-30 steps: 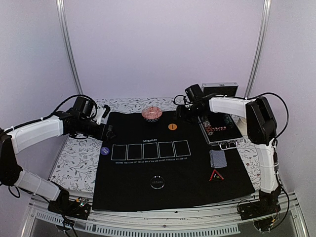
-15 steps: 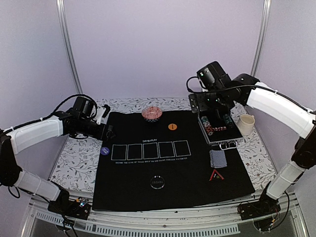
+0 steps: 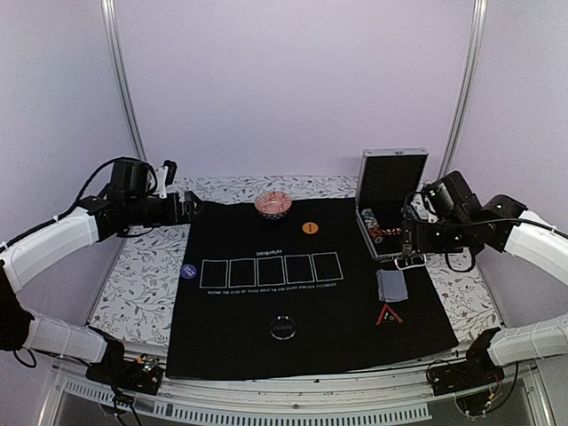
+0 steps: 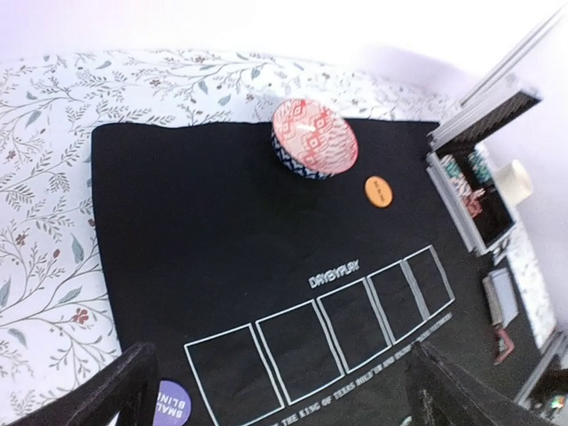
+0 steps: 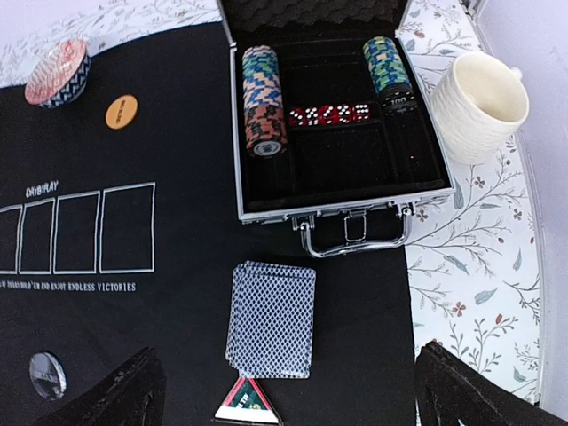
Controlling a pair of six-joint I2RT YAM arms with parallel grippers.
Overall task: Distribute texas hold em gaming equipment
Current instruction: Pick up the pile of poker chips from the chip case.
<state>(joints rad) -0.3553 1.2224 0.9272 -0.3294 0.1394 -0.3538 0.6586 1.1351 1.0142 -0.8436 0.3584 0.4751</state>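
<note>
A blue-grey-backed card deck [image 3: 391, 285] lies on the mat's right side, also in the right wrist view [image 5: 272, 319]. The red-edged triangle [image 3: 389, 315] [image 5: 248, 401] lies just near of it. The silver case [image 3: 390, 191] stands open with striped chip stacks [image 5: 262, 87] [image 5: 388, 69] inside. The orange button [image 3: 309, 228] [image 4: 378, 191], blue button [image 3: 187, 272] [image 4: 169, 403] and black button [image 3: 283, 327] [image 5: 45, 374] lie on the mat. My right gripper [image 3: 408, 238] [image 5: 293, 399] is open and empty above the deck. My left gripper [image 3: 188, 206] [image 4: 284, 399] is open and empty at the mat's far left corner.
The black mat [image 3: 266, 302] with five white rectangles covers the middle of the table. A red patterned bowl [image 3: 273, 205] [image 4: 314, 138] sits at its far edge. A white mug [image 5: 479, 105] stands right of the case. Red dice [image 5: 330, 114] lie in the case.
The case lid now stands upright and the chips show. My right arm has swung from above the case to its near right. My left gripper has drawn back toward the far left.
</note>
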